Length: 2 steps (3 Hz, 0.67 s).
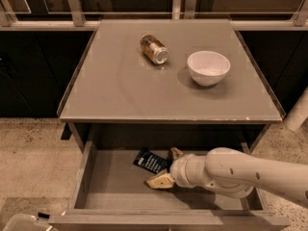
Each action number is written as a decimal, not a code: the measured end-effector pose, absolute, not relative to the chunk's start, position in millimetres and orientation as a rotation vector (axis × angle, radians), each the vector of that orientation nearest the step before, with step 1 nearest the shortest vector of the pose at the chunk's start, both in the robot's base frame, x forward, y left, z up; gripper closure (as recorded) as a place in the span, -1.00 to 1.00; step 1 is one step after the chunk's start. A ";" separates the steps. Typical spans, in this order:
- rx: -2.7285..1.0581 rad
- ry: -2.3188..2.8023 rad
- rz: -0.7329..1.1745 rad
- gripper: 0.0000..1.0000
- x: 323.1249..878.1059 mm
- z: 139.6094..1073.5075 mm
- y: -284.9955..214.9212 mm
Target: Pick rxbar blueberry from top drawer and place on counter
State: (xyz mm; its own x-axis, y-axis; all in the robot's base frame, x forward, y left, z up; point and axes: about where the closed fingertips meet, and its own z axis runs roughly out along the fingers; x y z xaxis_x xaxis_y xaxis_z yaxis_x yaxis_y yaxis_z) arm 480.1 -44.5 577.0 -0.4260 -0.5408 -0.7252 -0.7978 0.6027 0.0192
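While the top drawer [84, 176] stands pulled out: we see its grey floor laid bare in front of the surface, so a reach from the front can get in.
Surface [113, 93]: its front left part is plain grey with nothing on it. We judge that this is the easy place to set the bar down later.
Rxbar blueberry [150, 161]: it lies flat on the drawer floor, near the middle and toward the back, turned at a slant. It is not lifted.
Jar [154, 49]: it lies on its side toward the back of the surface, well apart from the drawer, and we take it to play no part in the task.
End effector [166, 167]: it sits inside the drawer at the bar's right end with its two fingers closing and nothing held. One finger is behind the bar's end and one in front of it, which we read as a stance for closing across the wrapper. We cannot tell whether either finger touches the wrapper.
Bowl [208, 67]: it stands upright, right of the jar and apart from it.
Arm [245, 173]: it comes in low from the right, over the drawer's right part. We judge that it is kept low so it clears the front edge of the surface.
Step in hand: the grasp is not yet closed, and both the lift and the placing remain to be done.
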 end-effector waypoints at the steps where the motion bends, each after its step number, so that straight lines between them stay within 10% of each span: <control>1: -1.060 2.138 0.458 1.00 474.2 595.3 -45.0; 2: -1.060 2.138 0.458 1.00 474.2 595.3 -45.0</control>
